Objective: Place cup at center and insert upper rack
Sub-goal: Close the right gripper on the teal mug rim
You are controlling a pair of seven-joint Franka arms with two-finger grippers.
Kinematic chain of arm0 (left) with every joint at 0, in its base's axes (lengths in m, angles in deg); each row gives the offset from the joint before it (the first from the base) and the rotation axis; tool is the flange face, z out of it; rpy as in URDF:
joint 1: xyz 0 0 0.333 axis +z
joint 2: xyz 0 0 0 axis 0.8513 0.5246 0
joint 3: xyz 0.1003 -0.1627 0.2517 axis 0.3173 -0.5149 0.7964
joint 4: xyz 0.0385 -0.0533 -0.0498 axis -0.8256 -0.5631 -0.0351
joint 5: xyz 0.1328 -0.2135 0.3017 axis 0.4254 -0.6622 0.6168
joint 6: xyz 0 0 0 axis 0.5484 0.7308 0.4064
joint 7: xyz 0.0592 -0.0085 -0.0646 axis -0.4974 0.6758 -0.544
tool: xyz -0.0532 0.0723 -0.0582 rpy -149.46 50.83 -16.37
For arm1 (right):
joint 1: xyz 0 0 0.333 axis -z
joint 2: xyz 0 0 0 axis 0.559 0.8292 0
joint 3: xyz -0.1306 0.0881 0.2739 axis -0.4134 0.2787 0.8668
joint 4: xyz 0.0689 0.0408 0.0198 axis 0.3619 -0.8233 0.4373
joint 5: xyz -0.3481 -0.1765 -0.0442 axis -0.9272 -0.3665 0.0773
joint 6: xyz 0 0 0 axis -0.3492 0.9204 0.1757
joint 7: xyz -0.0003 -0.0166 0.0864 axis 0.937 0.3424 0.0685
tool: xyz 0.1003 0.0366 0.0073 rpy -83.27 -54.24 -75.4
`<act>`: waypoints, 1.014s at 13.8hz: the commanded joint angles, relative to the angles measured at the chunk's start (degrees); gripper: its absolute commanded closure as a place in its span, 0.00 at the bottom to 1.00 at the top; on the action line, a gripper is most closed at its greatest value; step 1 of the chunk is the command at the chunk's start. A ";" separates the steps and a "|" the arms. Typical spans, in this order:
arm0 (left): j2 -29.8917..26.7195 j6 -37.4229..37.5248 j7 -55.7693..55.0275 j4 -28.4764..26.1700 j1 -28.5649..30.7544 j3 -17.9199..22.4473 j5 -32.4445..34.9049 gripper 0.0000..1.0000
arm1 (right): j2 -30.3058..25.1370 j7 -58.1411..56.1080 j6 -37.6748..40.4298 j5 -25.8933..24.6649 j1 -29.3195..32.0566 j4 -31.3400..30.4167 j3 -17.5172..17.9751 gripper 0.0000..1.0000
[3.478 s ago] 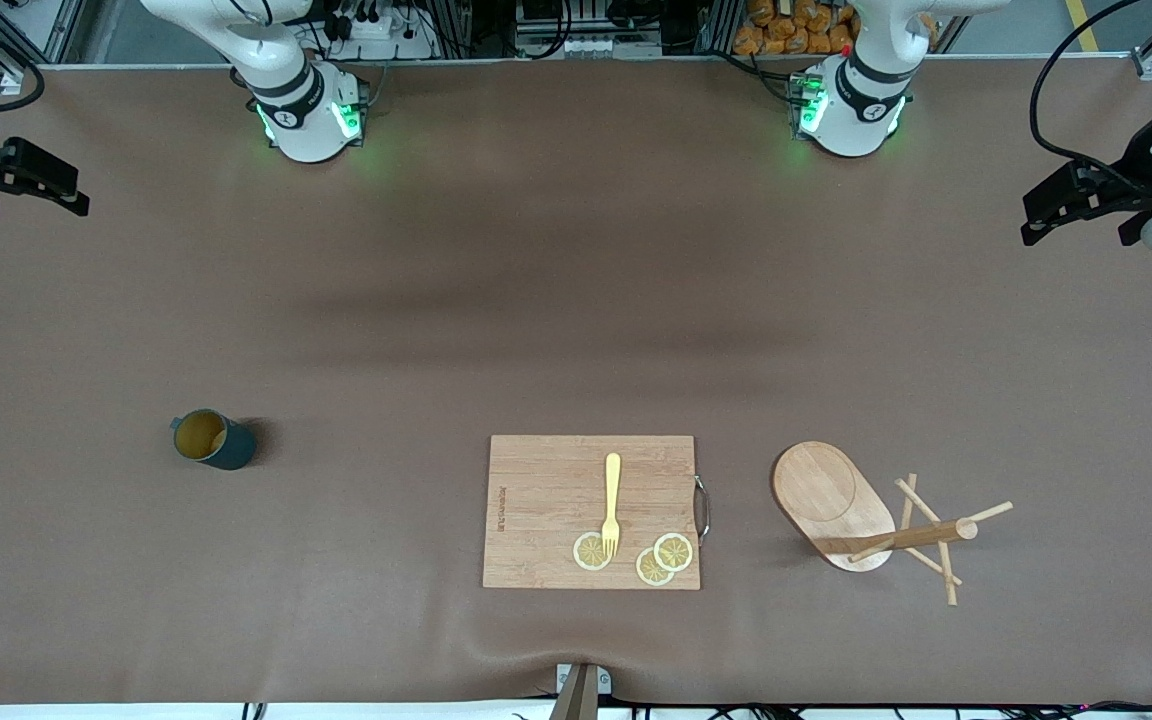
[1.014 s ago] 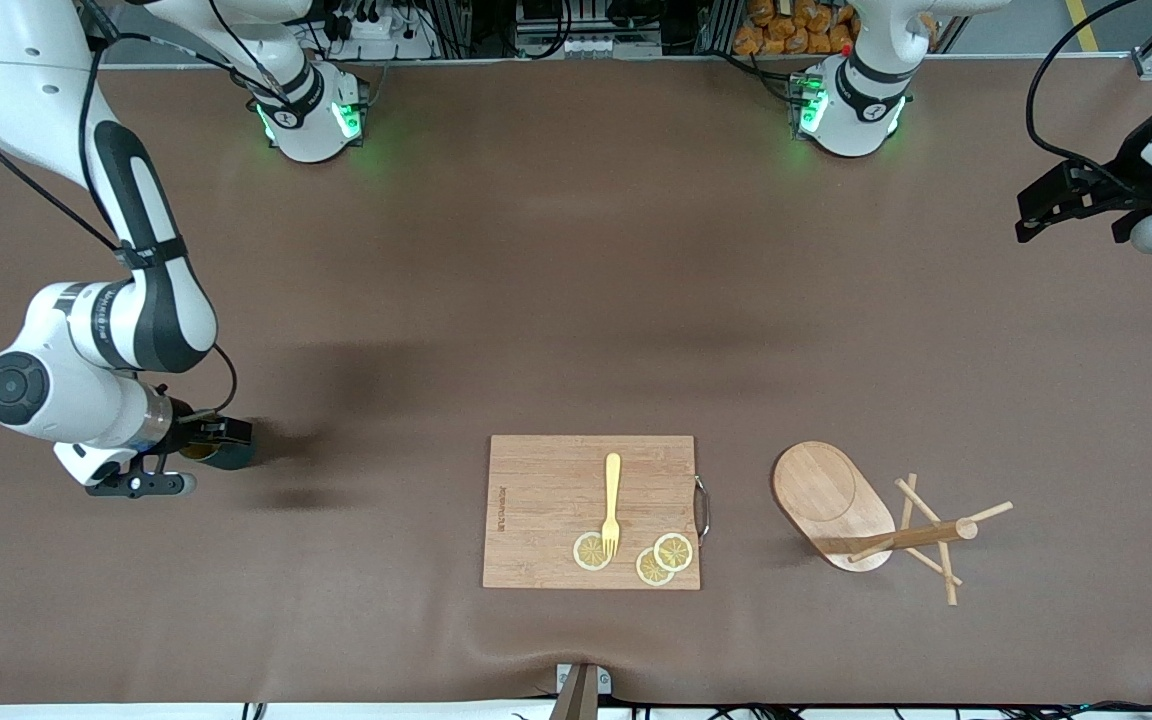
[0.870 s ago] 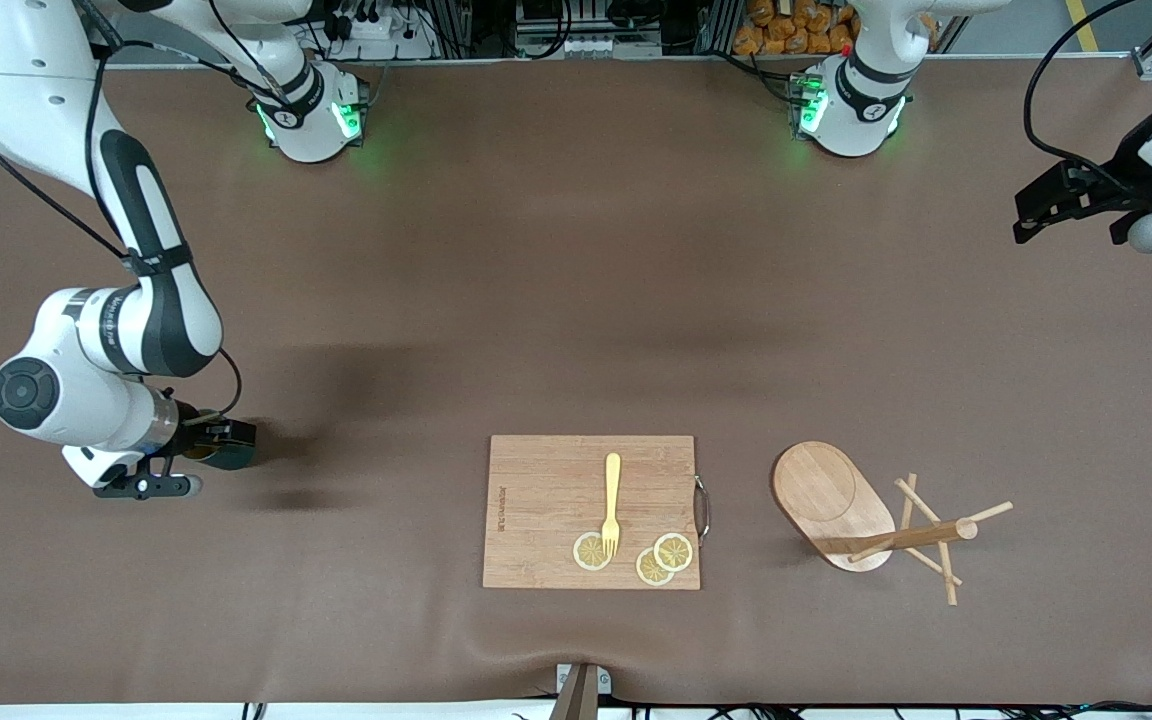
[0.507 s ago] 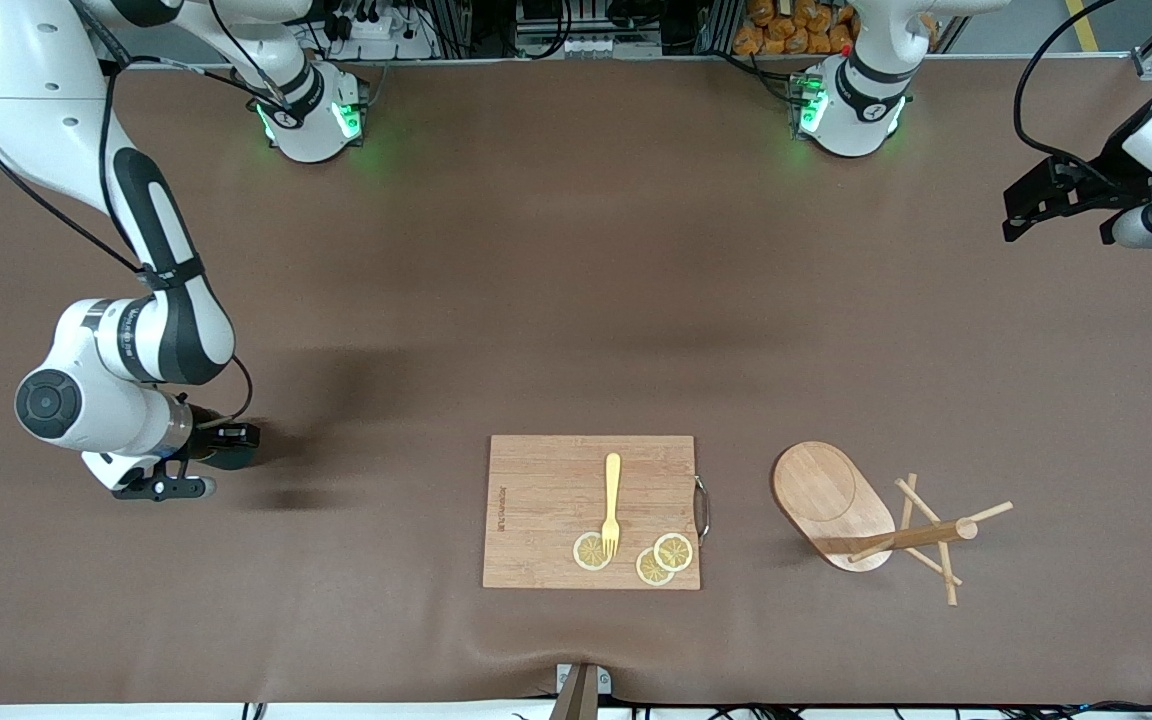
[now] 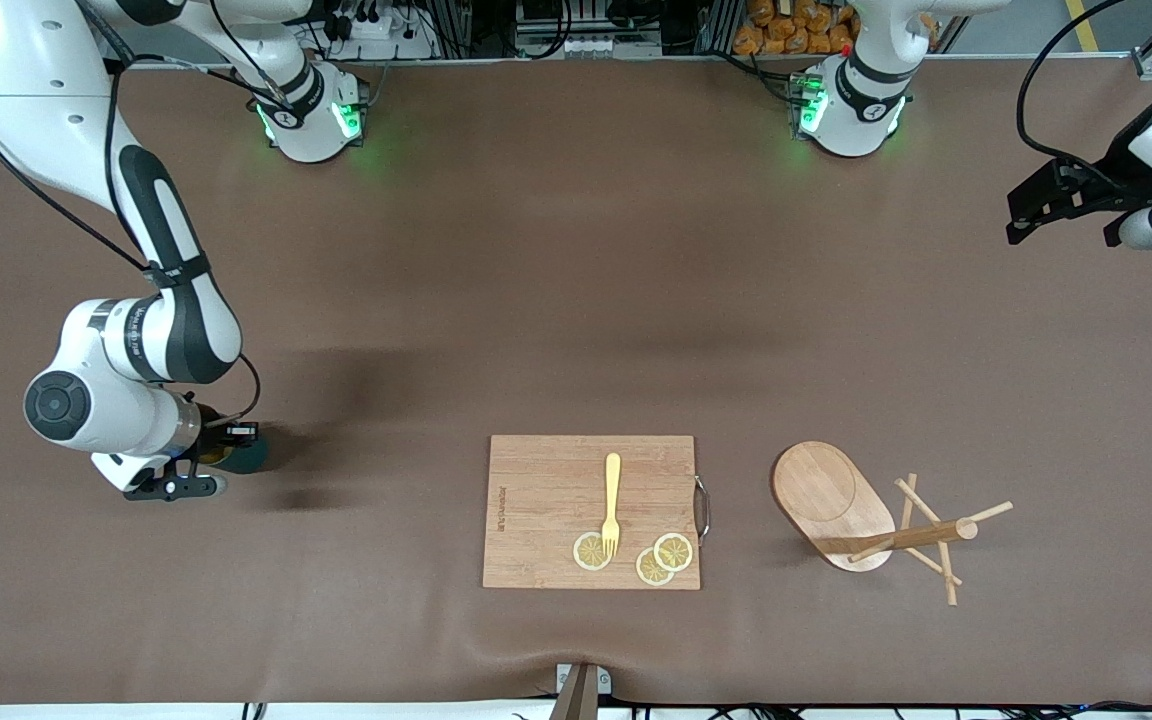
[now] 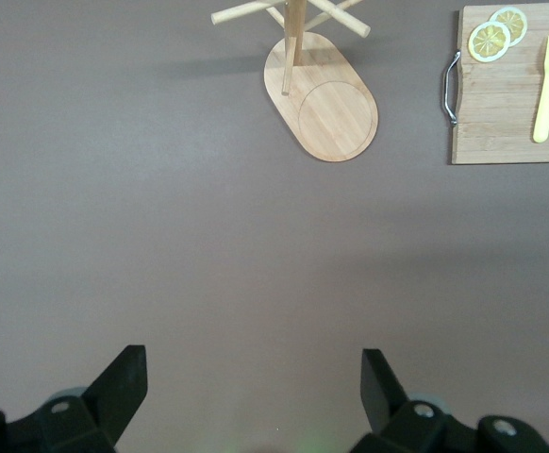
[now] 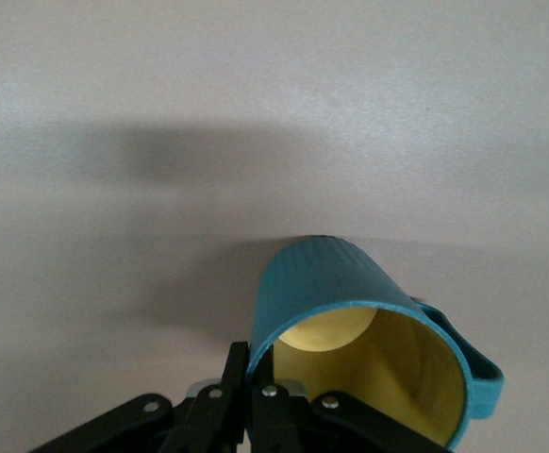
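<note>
The right gripper (image 5: pixel 226 442) has just closed on the cup (image 5: pixel 241 453), pinching its rim for dragging. Left gripper (image 6: pixel 254 382) waits spread, up over the table's edge; rack (image 5: pixel 861 515) stands upright beside the board.

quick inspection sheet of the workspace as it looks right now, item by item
surface: brown table cover, a wrinkle at the edge nearest the front camera.
cup: at the right arm's end of the table, upright, rim pinched by the right gripper.
upper rack: toward the left arm's end, oval base with post and pegs, untouched.
clutter: cutting board at mid-table, carrying a yellow fork and three lemon slices.
grippers: right gripper's jaws shut on the cup's wall; left gripper waits open, up over bare table.
cables: black cable looping to the left arm's wrist.
surroundings: equipment along the edge by the robots' bases.
</note>
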State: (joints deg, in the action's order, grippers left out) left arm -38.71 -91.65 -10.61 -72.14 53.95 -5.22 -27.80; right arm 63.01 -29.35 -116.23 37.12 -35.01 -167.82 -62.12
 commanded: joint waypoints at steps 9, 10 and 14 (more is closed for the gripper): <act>-0.27 -0.67 0.09 -0.24 0.45 0.22 -0.64 0.00 | -4.89 20.49 6.59 0.71 -13.45 1.61 6.19 1.00; -0.35 -0.67 0.18 -0.24 0.45 0.22 -0.64 0.00 | -4.81 25.23 6.59 0.88 -16.08 1.61 6.46 1.00; -0.18 -1.37 0.97 -0.15 0.63 0.48 -0.81 0.00 | -4.63 44.58 5.89 4.48 -27.07 1.61 6.90 1.00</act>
State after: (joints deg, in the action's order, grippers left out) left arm -38.61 -92.34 -10.61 -72.22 54.07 -4.79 -27.80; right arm 59.16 8.51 -110.14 39.47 -58.16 -165.61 -54.78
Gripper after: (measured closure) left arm 0.000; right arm 0.960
